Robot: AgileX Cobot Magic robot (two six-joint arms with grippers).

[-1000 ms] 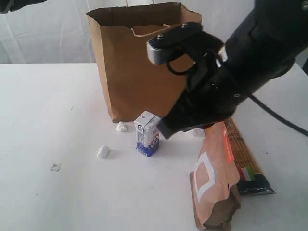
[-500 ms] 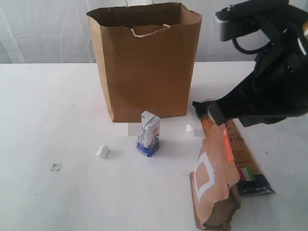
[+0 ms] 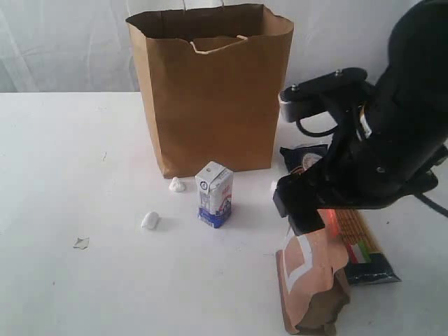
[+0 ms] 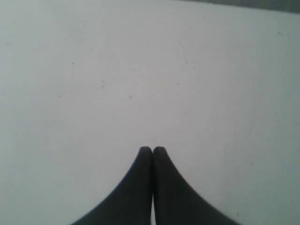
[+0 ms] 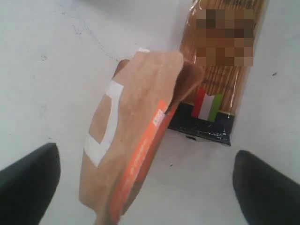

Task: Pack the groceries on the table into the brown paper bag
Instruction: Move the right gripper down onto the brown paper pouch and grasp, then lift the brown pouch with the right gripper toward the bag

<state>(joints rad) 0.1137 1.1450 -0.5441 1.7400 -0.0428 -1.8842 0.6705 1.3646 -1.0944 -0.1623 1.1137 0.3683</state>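
Right jaws gaped above the brown-orange windowed pouch (image 3: 315,287), lower right of frame, its long axis lying between them; left jaws together.

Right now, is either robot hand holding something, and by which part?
Nothing. The right gripper is open over the brown-orange pouch; the left gripper is shut empty.

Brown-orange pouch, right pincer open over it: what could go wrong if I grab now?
1. The brown-orange pouch overlaps the spaghetti pack; closing the right pincer may snag or drag the pack too.
2. The pouch looks soft and sits slanted between the open jaws, so it could fold or slip.
3. The upright carton stands in front of the paper bag; a dangling pouch might topple it.
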